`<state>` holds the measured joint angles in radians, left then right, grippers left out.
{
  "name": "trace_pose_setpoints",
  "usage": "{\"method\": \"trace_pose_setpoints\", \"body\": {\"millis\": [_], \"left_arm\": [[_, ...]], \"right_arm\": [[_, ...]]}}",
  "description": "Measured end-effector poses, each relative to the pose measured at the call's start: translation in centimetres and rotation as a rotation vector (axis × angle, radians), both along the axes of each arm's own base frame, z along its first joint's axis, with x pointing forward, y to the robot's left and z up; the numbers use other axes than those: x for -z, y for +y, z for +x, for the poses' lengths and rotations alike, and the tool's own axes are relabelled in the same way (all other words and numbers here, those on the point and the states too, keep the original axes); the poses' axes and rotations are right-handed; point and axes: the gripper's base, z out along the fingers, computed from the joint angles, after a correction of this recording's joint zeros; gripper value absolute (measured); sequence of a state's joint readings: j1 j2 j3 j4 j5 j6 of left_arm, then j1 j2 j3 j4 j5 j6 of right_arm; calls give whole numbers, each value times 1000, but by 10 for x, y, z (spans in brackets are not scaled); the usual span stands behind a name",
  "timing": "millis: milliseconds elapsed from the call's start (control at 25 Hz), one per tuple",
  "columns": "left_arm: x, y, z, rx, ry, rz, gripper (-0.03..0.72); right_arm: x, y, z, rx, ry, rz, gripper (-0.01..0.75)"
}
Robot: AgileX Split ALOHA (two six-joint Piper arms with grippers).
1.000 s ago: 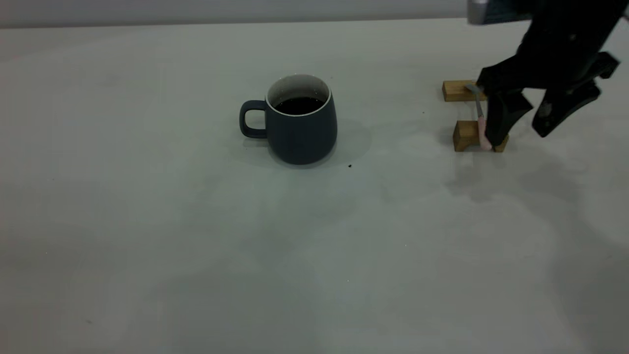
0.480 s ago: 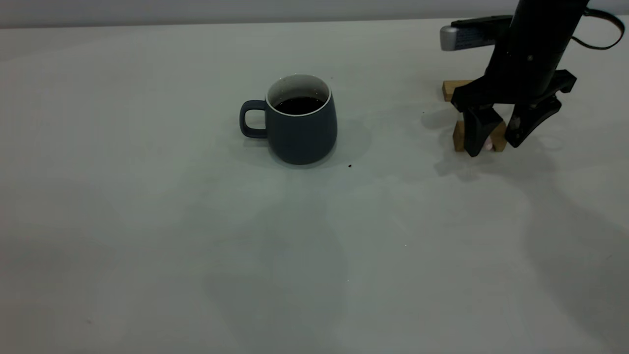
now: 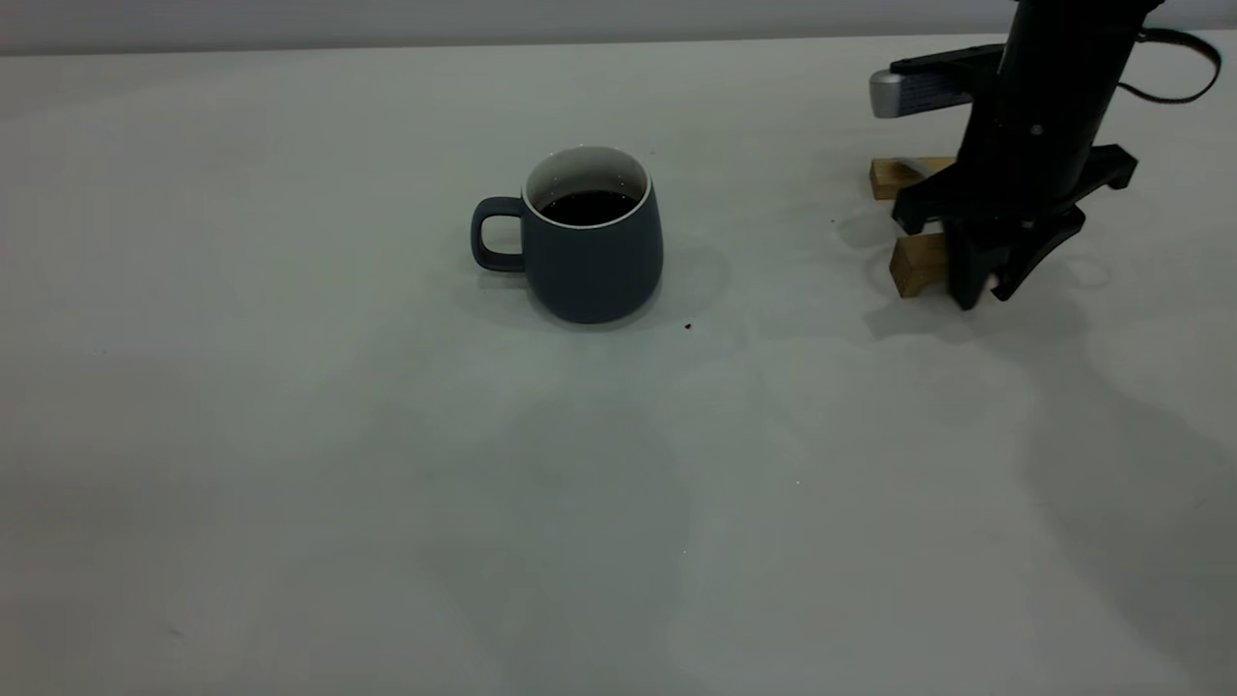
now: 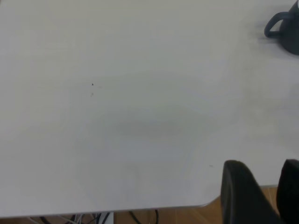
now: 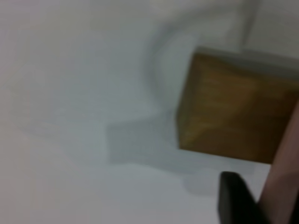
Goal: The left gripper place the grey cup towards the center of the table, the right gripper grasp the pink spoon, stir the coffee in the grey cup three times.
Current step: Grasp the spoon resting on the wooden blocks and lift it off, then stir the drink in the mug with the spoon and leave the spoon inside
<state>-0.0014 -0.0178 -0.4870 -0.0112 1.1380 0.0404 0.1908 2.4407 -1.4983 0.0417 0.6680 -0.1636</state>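
Your grey cup (image 3: 591,246) sits a little left of the frame's middle in the exterior view, upright on the table (image 3: 290,435), handle pointing left, coffee (image 3: 588,207) dark and flat inside. Nothing touches it, so the placing step reads as done. The left gripper (image 4: 261,191) is out of the exterior frame; its wrist view shows two dark fingers parted with nothing between them, hanging near the table's edge, the cup far off at that picture's upper right. Parked, by the look of it.

Move right — upper right of the exterior frame, the right gripper (image 3: 988,285) is down at the nearer wooden block (image 3: 918,263), fingers drawn close together. A sliver of the pink spoon (image 3: 986,281) shows between the tips, and a grey bit of it rests at the farther wooden block (image 3: 894,177). The right wrist view shows a pale pink strip (image 5: 285,177) against one dark finger (image 5: 236,198), beside the block. You are still closing on the handle, and the spoon is not yet lifted off the blocks.

Left to do, as I judge it: finish the grip, lift, carry left to the cup, dip, stir three times — no stirring has begun.
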Motion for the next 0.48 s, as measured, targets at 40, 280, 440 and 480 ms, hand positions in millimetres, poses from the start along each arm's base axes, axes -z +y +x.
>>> {"method": "trace_pose_setpoints", "body": {"millis": [40, 280, 440, 480], "left_arm": [[0, 0, 0, 0, 0, 0, 259], [0, 0, 0, 0, 0, 0, 259], [0, 0, 0, 0, 0, 0, 259], [0, 0, 0, 0, 0, 0, 259]], "right_arm": [[0, -1, 0, -2, 2, -15, 140], [-30, -6, 0, 12, 5, -62, 123], [-81, 4, 0, 138, -30, 59, 123], [-92, 10, -2, 186, -19, 126, 123]]}}
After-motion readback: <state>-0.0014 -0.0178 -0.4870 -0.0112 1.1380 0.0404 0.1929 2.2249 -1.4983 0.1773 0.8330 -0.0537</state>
